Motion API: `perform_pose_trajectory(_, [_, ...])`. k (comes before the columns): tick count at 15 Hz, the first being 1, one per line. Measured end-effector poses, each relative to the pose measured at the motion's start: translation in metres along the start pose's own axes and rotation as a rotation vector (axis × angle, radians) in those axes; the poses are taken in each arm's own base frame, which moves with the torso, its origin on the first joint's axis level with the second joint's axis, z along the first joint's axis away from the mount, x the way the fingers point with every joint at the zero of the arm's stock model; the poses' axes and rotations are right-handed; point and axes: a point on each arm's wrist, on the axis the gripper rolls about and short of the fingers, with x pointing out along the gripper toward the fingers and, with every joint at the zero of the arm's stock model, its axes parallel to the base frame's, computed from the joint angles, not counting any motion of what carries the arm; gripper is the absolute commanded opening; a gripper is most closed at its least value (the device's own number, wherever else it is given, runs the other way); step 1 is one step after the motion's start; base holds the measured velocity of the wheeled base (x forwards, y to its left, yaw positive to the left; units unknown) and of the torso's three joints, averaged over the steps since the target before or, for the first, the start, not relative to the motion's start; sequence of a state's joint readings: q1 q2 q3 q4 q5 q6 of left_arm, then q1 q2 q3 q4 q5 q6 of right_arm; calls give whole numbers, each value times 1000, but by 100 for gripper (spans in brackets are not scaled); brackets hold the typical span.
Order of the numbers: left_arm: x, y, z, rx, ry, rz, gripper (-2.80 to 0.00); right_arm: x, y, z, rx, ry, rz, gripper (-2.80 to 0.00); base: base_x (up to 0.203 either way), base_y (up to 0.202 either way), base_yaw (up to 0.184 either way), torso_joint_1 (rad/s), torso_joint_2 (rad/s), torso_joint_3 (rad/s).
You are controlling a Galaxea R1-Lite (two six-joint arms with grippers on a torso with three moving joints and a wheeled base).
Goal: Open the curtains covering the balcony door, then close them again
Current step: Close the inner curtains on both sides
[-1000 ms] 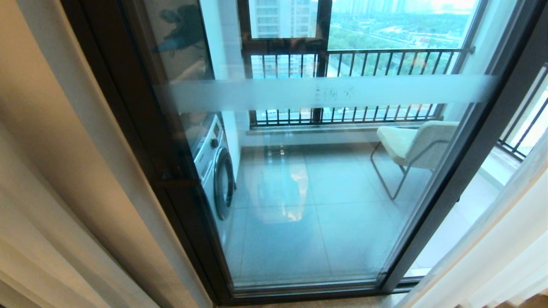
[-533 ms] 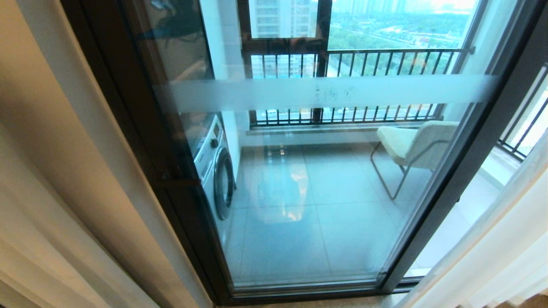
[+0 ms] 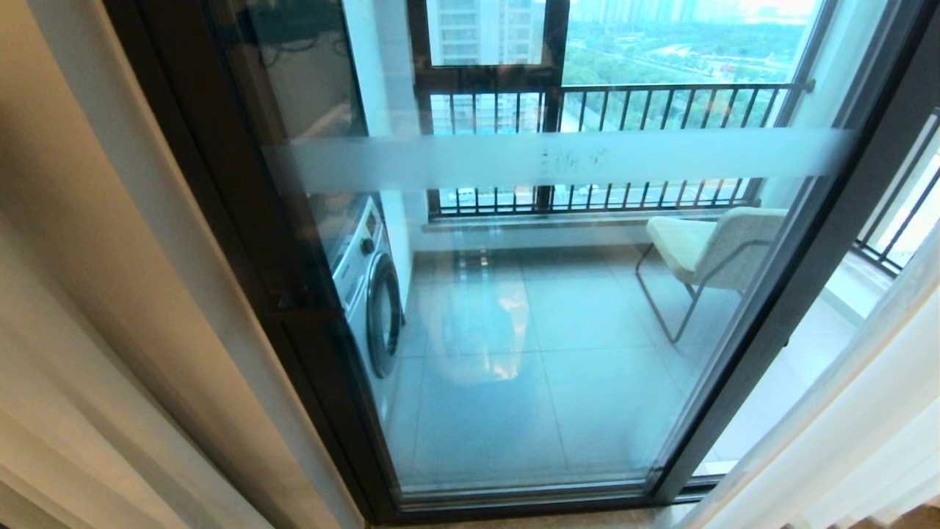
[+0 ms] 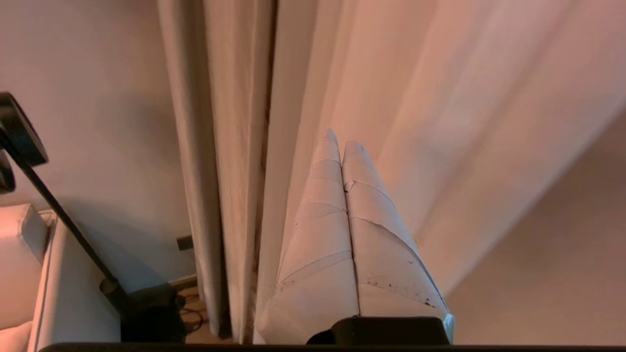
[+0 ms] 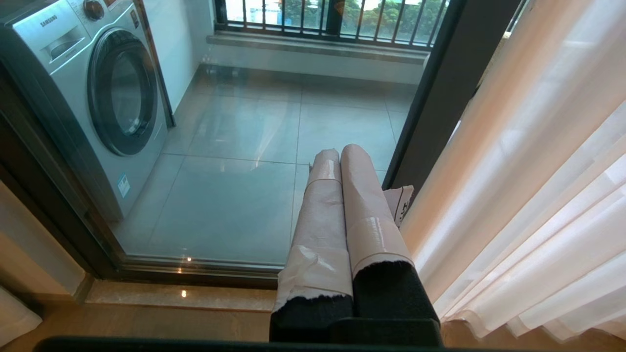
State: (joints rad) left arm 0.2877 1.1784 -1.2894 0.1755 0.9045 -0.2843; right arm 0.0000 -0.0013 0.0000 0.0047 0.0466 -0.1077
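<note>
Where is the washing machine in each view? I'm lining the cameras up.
Head view: washing machine left of centre, behind the balcony door glass.
Left wrist view: not in it.
Right wrist view: upper left, behind the glass.
Shared landmark: the black-barred railing.

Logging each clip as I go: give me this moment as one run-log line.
curtains: drawn aside | balcony door: uncovered | left hand: shut, empty, at left curtain | right hand: shut, empty, low before door
</note>
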Motion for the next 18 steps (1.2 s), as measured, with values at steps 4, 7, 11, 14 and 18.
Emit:
perform_pose_trajectory(4, [17, -8, 12, -14, -30, 68, -280, 0, 0, 0, 0, 0, 0, -280, 0, 0, 0, 0, 0, 0])
perform_pose_trajectory(7, [25, -11, 12, -17, -30, 83, -280, 0, 0, 0, 0, 0, 0, -280, 0, 0, 0, 0, 0, 0])
perform_pose_trajectory(11, [34, -23, 18, -42, -35, 74, -280, 0, 0, 0, 0, 0, 0, -280, 0, 0, 0, 0, 0, 0])
perform_pose_trajectory(14, [44, -33, 17, -50, -17, 57, -280, 0, 0, 0, 0, 0, 0, -280, 0, 0, 0, 0, 0, 0])
perform_pose_trajectory(18, [58, -49, 18, -56, -15, 46, -280, 0, 0, 0, 0, 0, 0, -280, 0, 0, 0, 0, 0, 0])
